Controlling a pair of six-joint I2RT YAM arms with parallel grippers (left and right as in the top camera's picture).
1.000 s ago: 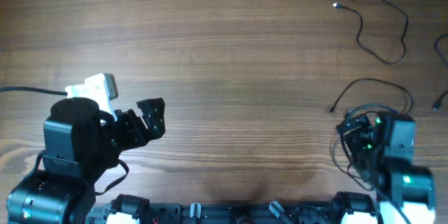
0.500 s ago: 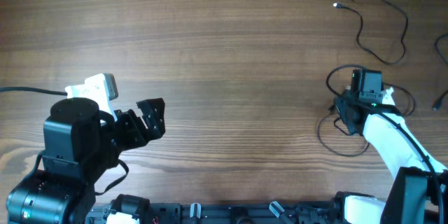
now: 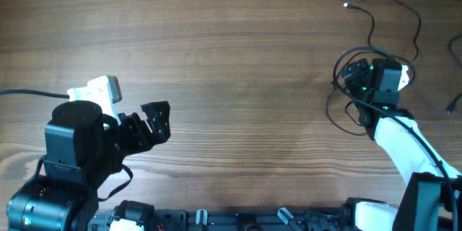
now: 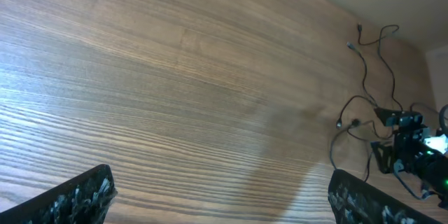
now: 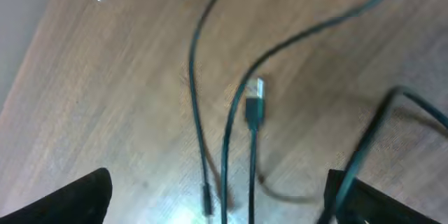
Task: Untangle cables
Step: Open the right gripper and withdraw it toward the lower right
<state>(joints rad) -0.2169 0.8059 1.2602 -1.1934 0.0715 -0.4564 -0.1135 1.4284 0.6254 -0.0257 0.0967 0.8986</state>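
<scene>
Inspection of the scene finds the thin black cables [image 3: 370, 35] at the far right of the brown wooden table [image 3: 216, 36], in two groups. One loose strand snakes toward the far corner, and a set of loops lies around and partly under the right gripper [image 3: 355, 73].

In the right wrist view this gripper's jaws stand wide apart, one finger at each lower corner, with nothing clamped between them. Several strands run across the wood below the gap, one ending in a silvery plug tip [image 5: 257, 87]. Whether any strand touches a finger cannot be told — the view is blurred.

The left gripper [image 3: 157, 115] hangs over the wood at the near left, well apart from the cables, with its jaws fully spread and empty. A thick black wire [image 3: 29, 94] runs in from the left edge toward the white camera box [image 3: 101, 90] on that arm.
</scene>
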